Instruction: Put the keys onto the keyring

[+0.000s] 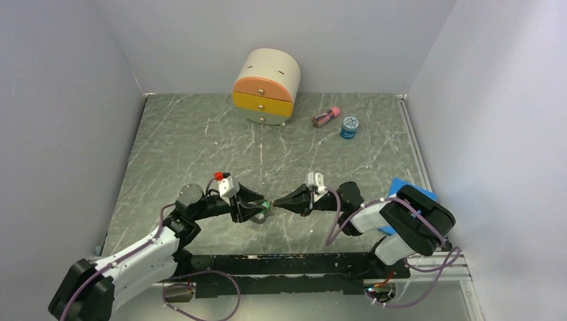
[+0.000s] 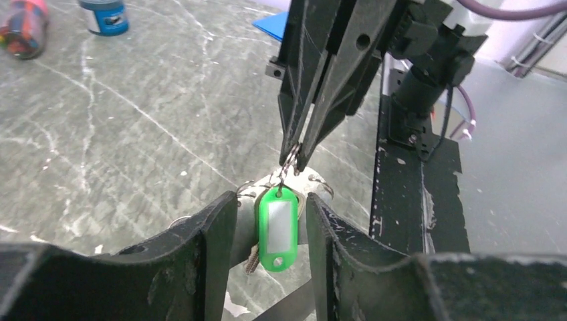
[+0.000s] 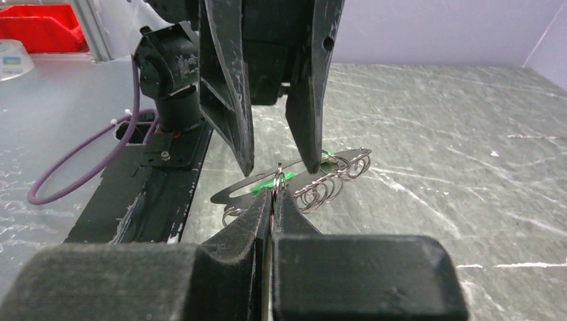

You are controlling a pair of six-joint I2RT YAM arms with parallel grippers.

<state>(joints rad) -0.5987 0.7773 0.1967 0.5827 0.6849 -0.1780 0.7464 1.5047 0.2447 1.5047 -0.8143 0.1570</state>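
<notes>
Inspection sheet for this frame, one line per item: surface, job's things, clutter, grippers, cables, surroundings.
Surface: grey-green marbled tabletop, white streaks.
Job's things: green key tag between the left gripper's fingers; keyring, a thin wire loop, pinched at the right gripper's tips; more small rings beside them.
Clutter: round drawer box, pink tube, blue jar, all at the far edge; blue sheet under the right arm.
Grippers: left gripper around the tag; right gripper shut on the ring.
Cables: purple cables looping by the bases.
Surroundings: plain white walls.
</notes>
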